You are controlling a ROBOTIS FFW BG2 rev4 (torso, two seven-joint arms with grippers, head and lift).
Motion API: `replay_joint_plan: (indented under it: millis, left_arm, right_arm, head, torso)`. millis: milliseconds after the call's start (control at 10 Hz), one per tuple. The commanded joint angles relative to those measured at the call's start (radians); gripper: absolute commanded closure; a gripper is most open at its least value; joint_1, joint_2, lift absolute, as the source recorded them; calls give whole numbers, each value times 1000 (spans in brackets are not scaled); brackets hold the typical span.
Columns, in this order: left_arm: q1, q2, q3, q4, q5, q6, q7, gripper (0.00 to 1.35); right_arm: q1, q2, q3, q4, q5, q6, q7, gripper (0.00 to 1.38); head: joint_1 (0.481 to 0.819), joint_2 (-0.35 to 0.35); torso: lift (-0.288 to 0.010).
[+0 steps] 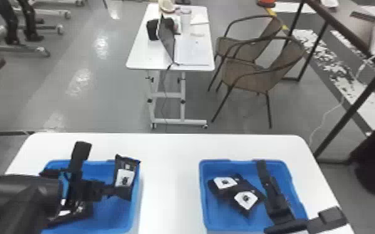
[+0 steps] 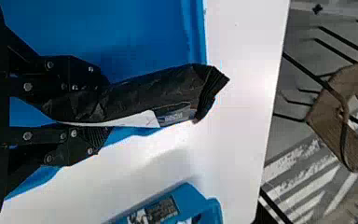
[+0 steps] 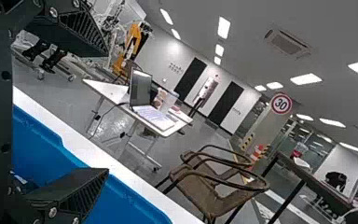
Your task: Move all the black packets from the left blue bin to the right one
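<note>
Smooth plastic bin (image 1: 112, 214), crinkled black packet (image 2: 142, 95)

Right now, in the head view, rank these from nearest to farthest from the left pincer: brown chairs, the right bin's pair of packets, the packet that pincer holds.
1. Held packet: in the left pincer, over the left bin's right side.
2. Pair of packets: inside the right bin.
3. Brown chairs: beyond the table, right of centre.

The left bin (image 1: 137, 196) sits toward the table's (image 1: 171, 186) left edge; the right bin (image 1: 203, 199) toward its right; packets (image 1: 246, 200) lie in both.
</note>
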Motion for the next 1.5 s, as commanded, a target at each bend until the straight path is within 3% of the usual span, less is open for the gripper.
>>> replay_joint_plan:
  millis: [0, 300, 400, 800, 1100, 1200, 1400]
  left_arm:
    - [62, 0, 13, -143, -1, 8, -57, 944]
    - [137, -5, 33, -319, 10, 25, -204, 944]
    - [160, -11, 40, -376, 24, 40, -212, 946]
    - [82, -11, -56, -393, 84, -63, -331, 958]
    - [-7, -5, -170, -292, 122, -112, -385, 958]
    - [-36, -14, -208, -212, 174, -142, -397, 958]
    - [-112, -54, -266, -89, 166, -192, -446, 957]
  right_arm:
    - [-2, 1, 3, -1, 3, 0, 1, 139]
    - [-11, 1, 7, -1, 9, 11, 9, 139]
    - [-11, 1, 10, -1, 9, 11, 11, 139]
    - [-60, 1, 11, -1, 43, 64, 96, 127]
    - [-118, 0, 11, -11, 89, 69, 178, 133]
    - [-141, -5, 11, -15, 110, 69, 208, 133]
    - [-176, -18, 11, -11, 160, 101, 277, 128]
  head:
    - [695, -69]
    - [695, -82]
    - [695, -89]
    - [695, -111]
    - [695, -134]
    - [695, -139]
    - [695, -166]
  torso:
    - [0]
    - [0]
    - [0]
    - [0]
    - [0]
    - [0]
    - [0]
